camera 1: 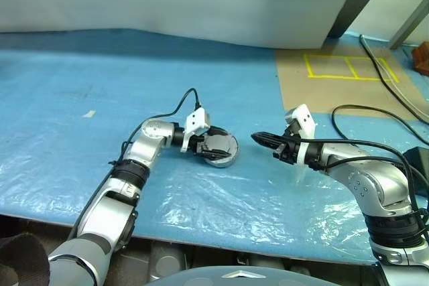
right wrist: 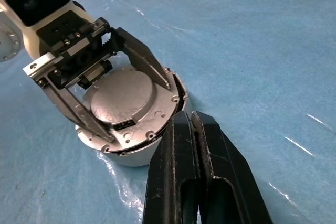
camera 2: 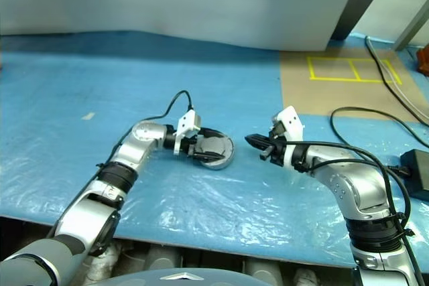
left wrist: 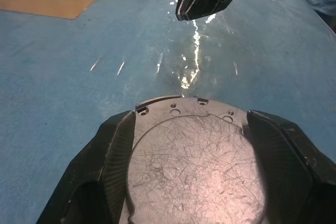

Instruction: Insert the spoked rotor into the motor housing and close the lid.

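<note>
From my head: my left gripper [camera 1: 209,144] straddles the smooth grey round lid [camera 1: 221,144] atop the round silver motor housing [camera 1: 226,159] on the blue counter [camera 1: 67,138]. Right wrist: my right gripper [right wrist: 191,121], fingers together, points at the lid from just beside.

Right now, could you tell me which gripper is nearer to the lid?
The left gripper: it straddles the lid at its rim. The right gripper is shut and empty, off to the lid's right.

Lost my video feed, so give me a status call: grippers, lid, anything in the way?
Left gripper straddles the lid, smooth face up on the motor housing. Right gripper shut, empty, alongside. Nothing between them on the blue sheet.
</note>
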{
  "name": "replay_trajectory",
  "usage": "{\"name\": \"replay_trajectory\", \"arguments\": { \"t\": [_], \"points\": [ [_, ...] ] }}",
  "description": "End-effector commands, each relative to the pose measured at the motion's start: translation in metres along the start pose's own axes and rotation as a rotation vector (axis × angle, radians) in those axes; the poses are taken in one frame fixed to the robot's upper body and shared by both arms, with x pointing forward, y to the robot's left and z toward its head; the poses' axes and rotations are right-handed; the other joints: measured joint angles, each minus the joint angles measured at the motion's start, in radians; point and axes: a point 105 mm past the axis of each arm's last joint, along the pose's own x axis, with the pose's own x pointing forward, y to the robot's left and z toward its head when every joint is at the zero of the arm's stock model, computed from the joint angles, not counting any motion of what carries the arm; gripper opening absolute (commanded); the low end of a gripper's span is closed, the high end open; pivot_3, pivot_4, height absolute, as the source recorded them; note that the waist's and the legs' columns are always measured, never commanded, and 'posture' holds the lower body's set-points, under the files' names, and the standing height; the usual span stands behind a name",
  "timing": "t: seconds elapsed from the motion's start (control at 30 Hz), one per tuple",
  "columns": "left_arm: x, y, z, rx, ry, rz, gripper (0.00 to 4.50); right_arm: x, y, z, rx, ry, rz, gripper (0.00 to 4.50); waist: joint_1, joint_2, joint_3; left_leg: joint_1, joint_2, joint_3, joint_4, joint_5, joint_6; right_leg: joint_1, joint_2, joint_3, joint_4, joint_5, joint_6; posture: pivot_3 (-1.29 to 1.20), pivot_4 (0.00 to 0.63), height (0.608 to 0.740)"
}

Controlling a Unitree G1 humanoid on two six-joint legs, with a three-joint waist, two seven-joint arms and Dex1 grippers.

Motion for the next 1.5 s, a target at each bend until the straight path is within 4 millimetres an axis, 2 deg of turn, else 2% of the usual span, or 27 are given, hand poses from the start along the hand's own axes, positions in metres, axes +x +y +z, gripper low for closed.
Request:
{"name": "replay_trajectory", "arguments": {
  "t": [0.03,0.13,0.27,0.43,0.63,0.83,0.97,1.07,1.2,1.23,1.37,1.5],
  "points": [
    [0.001,-0.02,-0.037,-0.091,0.122,-0.072,3.07,0.002,0.002,0.011,-0.037,-0.036,0.009,0.0,0.0,0.001,0.0,0.0,0.0,0.0,-0.001,0.0,0.0,0.0,0.0,0.0,0.0,0.0,0.0,0.0,0.15,0.74],
    [0.003,-0.019,-0.033,-0.088,0.1,-0.067,3.07,0.002,0.003,0.013,-0.039,-0.039,0.014,0.0,0.0,0.001,-0.001,0.0,0.0,0.0,-0.002,0.0,0.0,0.0,0.0,0.0,0.0,-0.001,0.0,0.0,0.15,0.74],
    [0.006,-0.008,-0.018,-0.057,0.043,0.004,3.07,0.003,0.003,0.01,-0.04,-0.032,0.014,0.0,0.001,0.001,-0.001,0.0,0.0,0.0,-0.002,0.0,0.0,0.0,0.0,0.0,0.0,-0.001,0.0,0.0,0.15,0.74],
    [0.0,-0.001,0.013,-0.093,-0.094,0.005,3.07,0.003,0.01,0.013,-0.03,-0.054,0.047,0.0,0.001,0.001,-0.001,0.0,0.0,0.0,-0.001,0.0,0.0,0.0,0.0,0.0,0.0,-0.001,0.0,0.0,0.15,0.74],
    [-0.005,0.006,0.01,-0.062,-0.051,0.055,3.07,0.006,0.008,0.011,-0.029,-0.045,0.045,0.0,0.0,0.001,-0.001,-0.003,0.0,0.0,-0.001,0.0,0.0,-0.007,0.0,0.0,0.0,-0.001,0.0,0.0,0.15,0.74],
    [-0.008,0.012,0.03,-0.093,-0.157,0.072,3.07,0.008,0.005,0.009,-0.024,-0.041,0.033,0.0,0.0,0.001,0.0,-0.004,0.0,0.0,0.0,0.0,0.0,-0.008,0.0,0.0,0.001,-0.001,0.0,0.0,0.15,0.74],
    [-0.008,0.014,0.043,-0.117,-0.234,0.09,4.38,0.011,0.003,0.006,-0.022,-0.03,0.03,0.0,0.0,0.001,0.0,-0.004,0.0,0.0,0.001,0.0,0.0,-0.009,0.0,0.0,0.002,-0.001,0.0,0.0,0.15,0.74],
    [-0.007,0.016,0.047,-0.091,-0.234,0.135,4.45,0.012,0.004,0.005,-0.021,-0.028,0.035,0.0,0.0,0.001,0.0,-0.005,0.0,0.0,0.001,0.0,0.0,-0.009,0.0,0.0,0.002,-0.001,0.0,0.0,0.15,0.74],
    [-0.014,0.0,0.047,-0.057,-0.213,0.06,4.45,0.013,0.006,0.004,-0.013,-0.028,0.046,0.0,-0.003,0.001,0.0,-0.007,0.0,0.0,0.0,0.0,0.0,-0.011,0.001,0.0,0.002,-0.001,0.0,0.0,0.15,0.74],
    [-0.017,0.0,0.05,-0.074,-0.222,0.059,4.45,0.013,0.006,0.004,-0.015,-0.027,0.048,0.0,-0.003,0.001,0.0,-0.007,0.0,0.0,0.0,0.0,0.0,-0.012,0.001,0.0,0.002,-0.001,0.0,0.0,0.15,0.74],
    [-0.051,0.027,0.065,-0.131,-0.302,0.204,4.45,0.013,0.015,0.019,-0.055,-0.075,0.089,0.0,-0.003,0.001,0.0,-0.01,0.0,0.0,0.001,0.0,0.0,-0.014,0.001,0.0,0.003,-0.001,0.0,0.0,0.15,0.74],
    [-0.096,0.045,0.066,-0.141,-0.287,0.362,4.45,0.017,0.036,0.033,-0.107,-0.087,0.224,0.0,-0.006,0.001,0.0,-0.01,0.0,0.0,0.002,0.0,0.0,-0.014,0.001,0.0,0.003,0.0,0.0,0.0,0.15,0.74]
  ]
}}
